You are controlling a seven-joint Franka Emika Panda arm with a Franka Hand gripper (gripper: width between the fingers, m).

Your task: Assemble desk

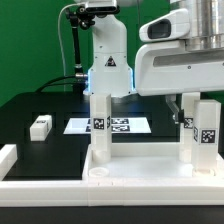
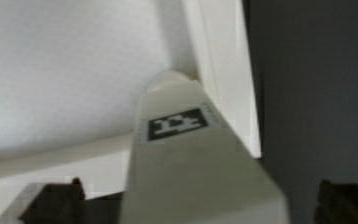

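The desk top, a white tray with a raised rim, lies at the front of the table. White block legs with square tags stand upright on it: one at the exterior view's left and two close together at its right. My gripper hangs over the right-hand legs. In the wrist view a tagged leg stands near the top's corner rim, between my dark fingertips. There are gaps on both sides of it, so the gripper is open.
A loose white leg lies on the black table at the exterior view's left. The marker board lies flat behind the desk top. White border rails run along the table's left and front edges. The robot base stands at the back.
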